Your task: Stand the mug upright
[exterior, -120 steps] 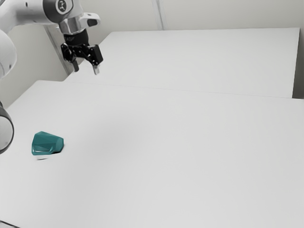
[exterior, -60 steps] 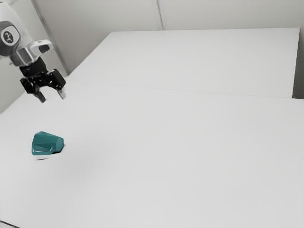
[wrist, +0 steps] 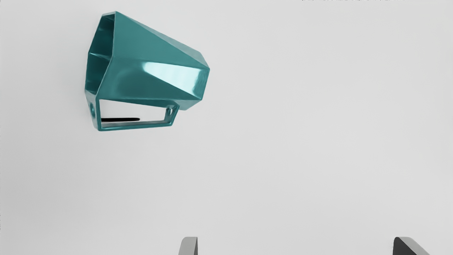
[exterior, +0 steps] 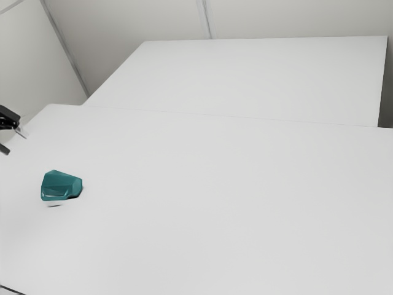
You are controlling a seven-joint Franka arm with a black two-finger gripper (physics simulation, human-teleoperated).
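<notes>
Near the left edge of the exterior view, my gripper point(exterior: 17, 142) hangs above the table, partly cut off by the picture's edge. Below it and toward the exterior view's right lies a teal faceted mug point(exterior: 61, 185) on its side. The wrist view has the mug point(wrist: 152, 71) lying with its dark open mouth at one end, its narrower base at the other and its angular handle along one side. Apart from the mug, my gripper point(wrist: 295, 246) stands open, its fingers wide apart with nothing between them.
The white table point(exterior: 233, 203) stretches far to the exterior view's right, with a second white surface point(exterior: 258, 80) behind it. Pale walls point(exterior: 295, 18) rise beyond. A thin dark line point(exterior: 12, 290) crosses the exterior view's lower left corner.
My gripper has moved toward the exterior view's left and come lower, with most of the arm now out of that view. The mug lies where it was.
</notes>
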